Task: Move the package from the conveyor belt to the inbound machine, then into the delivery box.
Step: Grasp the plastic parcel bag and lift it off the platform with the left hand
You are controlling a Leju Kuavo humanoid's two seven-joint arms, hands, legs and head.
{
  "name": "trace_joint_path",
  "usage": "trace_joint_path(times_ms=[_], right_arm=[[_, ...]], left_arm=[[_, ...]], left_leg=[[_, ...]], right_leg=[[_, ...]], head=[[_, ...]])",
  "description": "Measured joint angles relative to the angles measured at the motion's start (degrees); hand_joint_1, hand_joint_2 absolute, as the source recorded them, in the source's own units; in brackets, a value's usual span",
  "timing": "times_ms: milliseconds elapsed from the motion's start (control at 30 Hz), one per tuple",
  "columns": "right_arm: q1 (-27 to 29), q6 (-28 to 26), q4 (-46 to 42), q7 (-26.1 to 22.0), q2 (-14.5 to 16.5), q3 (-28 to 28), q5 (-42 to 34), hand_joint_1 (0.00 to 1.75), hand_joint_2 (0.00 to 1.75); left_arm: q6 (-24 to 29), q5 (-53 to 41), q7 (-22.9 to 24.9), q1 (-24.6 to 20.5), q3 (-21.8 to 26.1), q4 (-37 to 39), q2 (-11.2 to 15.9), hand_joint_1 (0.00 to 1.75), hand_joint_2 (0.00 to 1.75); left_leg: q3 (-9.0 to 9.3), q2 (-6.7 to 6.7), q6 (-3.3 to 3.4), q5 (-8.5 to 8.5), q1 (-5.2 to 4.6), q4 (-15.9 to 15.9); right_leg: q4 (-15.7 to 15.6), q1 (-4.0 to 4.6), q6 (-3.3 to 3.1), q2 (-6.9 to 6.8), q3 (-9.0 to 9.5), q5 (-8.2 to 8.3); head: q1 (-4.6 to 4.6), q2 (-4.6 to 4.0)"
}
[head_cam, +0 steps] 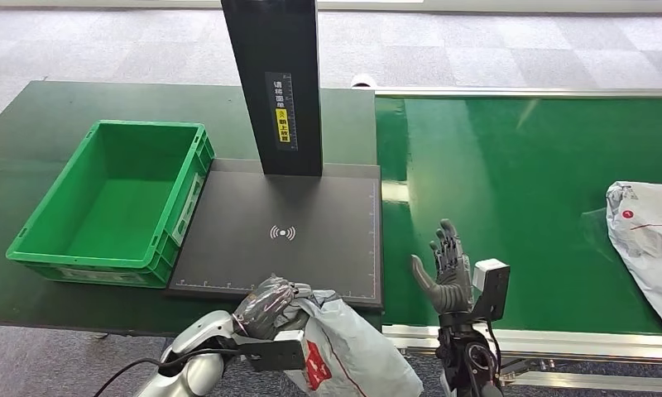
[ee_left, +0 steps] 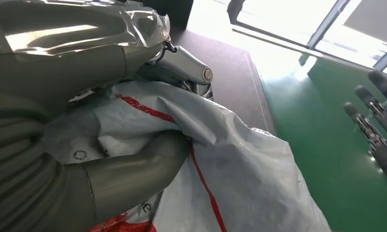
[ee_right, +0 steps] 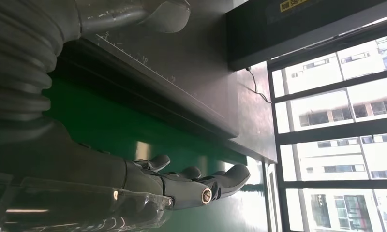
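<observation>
The green conveyor belt [head_cam: 518, 182] ran along the right, with a second grey package [head_cam: 650, 248] lying at its far right edge. To its left the dark inbound machine [head_cam: 286, 240] lay flat on the table, its black upright column [head_cam: 274, 83] rising from the back. Further left sat the green delivery box [head_cam: 112, 203], touching the machine's side. The grey package [head_cam: 352, 347] with red markings hung just in front of the machine's near edge, not yet set on it, clamped in the left hand [head_cam: 270, 308], whose fingers and thumb [ee_left: 133, 174] closed around the plastic. The right hand [head_cam: 448, 269] was raised over the belt's near edge, fingers [ee_right: 201, 186] spread apart and holding nothing.
</observation>
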Motion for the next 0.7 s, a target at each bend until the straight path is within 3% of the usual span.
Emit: trace_joint_path(times_ms=[300,500,700], right_arm=[[1.8,-0.1,-2.2,0.0,0.0,-0.3,0.0,0.0,1.75],[1.9,0.0,-2.6,-0.1,0.0,-0.5,0.0,0.0,1.75],[1.8,0.0,-2.6,-0.9,0.0,-0.5,-0.1,0.0,1.75]], left_arm=[[9.3,4.8,-1.8,0.3,3.7,-1.5,-2.0,1.75,1.75],[15.3,11.4,-6.3,1.2,8.3,-6.3,-3.5,1.75,1.75],[25.4,12.4,-10.7,2.1,11.8,-13.7,-3.9,1.75,1.75]], left_leg=[[-0.01,0.0,0.0,0.0,0.0,0.0],[-0.04,0.0,0.0,0.0,0.0,0.0],[-0.06,-0.01,0.0,0.0,0.0,0.0]], right_leg=[[0.0,0.0,0.0,0.0,0.0,0.0],[0.0,0.0,0.0,0.0,-0.01,0.0],[0.0,0.0,0.0,0.0,-0.02,0.0]], head=[[-0.01,0.0],[-0.01,0.0],[0.0,0.0]])
